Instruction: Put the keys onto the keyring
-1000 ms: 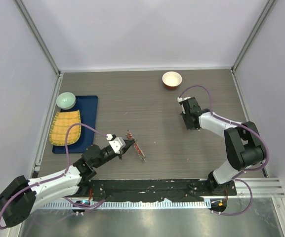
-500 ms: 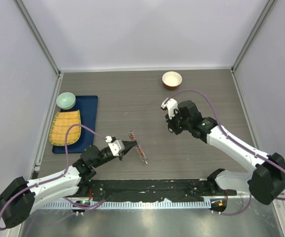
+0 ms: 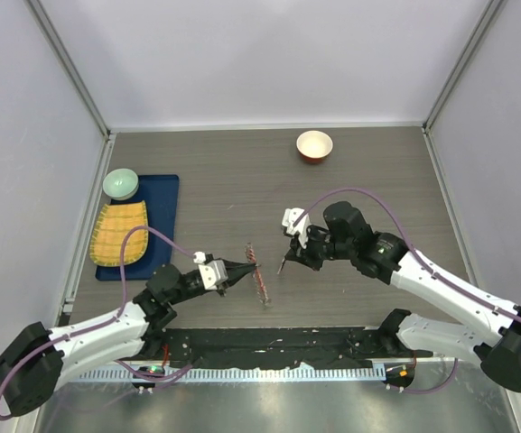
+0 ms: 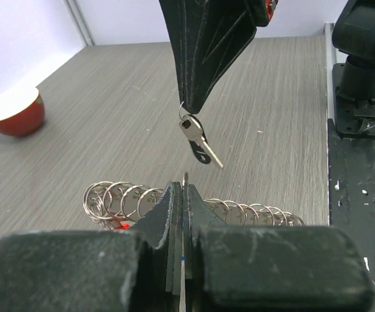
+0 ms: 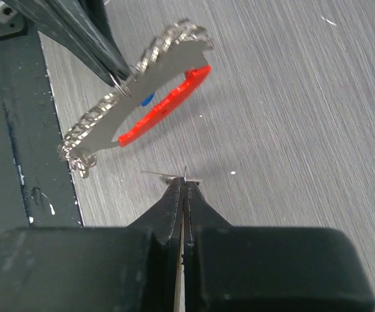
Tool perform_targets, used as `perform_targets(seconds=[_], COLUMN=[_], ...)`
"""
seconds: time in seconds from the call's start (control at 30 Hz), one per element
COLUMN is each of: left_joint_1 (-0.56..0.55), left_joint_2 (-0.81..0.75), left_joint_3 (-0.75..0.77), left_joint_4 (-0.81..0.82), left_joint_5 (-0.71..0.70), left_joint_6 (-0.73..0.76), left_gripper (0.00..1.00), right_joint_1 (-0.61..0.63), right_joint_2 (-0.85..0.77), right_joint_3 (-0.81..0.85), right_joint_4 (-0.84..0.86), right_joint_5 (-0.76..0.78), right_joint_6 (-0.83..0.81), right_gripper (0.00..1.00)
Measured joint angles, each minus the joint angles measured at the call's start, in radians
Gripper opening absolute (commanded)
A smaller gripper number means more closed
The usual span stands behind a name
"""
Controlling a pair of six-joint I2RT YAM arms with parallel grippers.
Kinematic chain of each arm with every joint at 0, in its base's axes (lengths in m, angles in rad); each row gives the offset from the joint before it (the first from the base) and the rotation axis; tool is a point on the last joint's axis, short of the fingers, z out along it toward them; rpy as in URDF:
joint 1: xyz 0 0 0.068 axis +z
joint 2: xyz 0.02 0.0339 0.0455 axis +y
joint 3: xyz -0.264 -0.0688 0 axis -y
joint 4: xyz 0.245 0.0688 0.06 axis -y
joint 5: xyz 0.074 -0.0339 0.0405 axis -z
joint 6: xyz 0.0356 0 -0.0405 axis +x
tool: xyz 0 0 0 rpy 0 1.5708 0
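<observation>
The keyring (image 3: 259, 276), a red curved bar backed by a silvery row of wire loops, is lifted off the table with my left gripper (image 3: 242, 267) shut on its edge. In the left wrist view the loops (image 4: 119, 198) fan out on both sides of the shut left gripper (image 4: 184, 182). My right gripper (image 3: 287, 255) hangs just right of the keyring, shut on the small ring of a silvery key (image 3: 281, 266). That key (image 4: 199, 142) dangles below the right fingers (image 4: 206, 58). The right wrist view shows the red bar (image 5: 168, 107), a blue speck behind it, and the right gripper (image 5: 184, 181).
A red-rimmed white bowl (image 3: 314, 144) stands at the back. At the left a blue tray (image 3: 162, 216) carries a green bowl (image 3: 121, 183) and a yellow mat (image 3: 120, 233). A black strip (image 3: 269, 341) runs along the near edge.
The right arm has swung left from the right side with the key, ending close beside the keyring. The left gripper has edged right with the keyring.
</observation>
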Motion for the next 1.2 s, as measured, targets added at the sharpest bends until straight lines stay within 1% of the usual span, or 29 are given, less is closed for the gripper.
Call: perform_targets(seconds=[0.17,0.43,0.6,1.2], left_joint_1=[0.0,0.0,0.0,0.0], left_joint_2=[0.059,0.14,0.151,0.193], left_joint_3=[0.045,0.095,0.113,0.149], left_joint_4=[0.001,0.022,0.029,0.05], left_joint_5=[0.053,0.138,0.169,0.225], left_joint_6=[0.001,0.0,-0.002,-0.032], left_gripper=[0.01,0.01,0.01,0.01], right_joint_1=[0.016,0.05,0.08,0.109], right_joint_2=[-0.021,-0.031,-0.04,-0.066], right_joint_3=[-0.001,-0.004,-0.004,-0.004], right_joint_4=[0.005,0.005,-0.005,-0.005], right_joint_5=[-0.034,-0.038,-0.042,-0.073], right_joint_6=[-0.016,-0.024,-0.035,-0.048], right_gripper=[0.01,0.01,0.01,0.01])
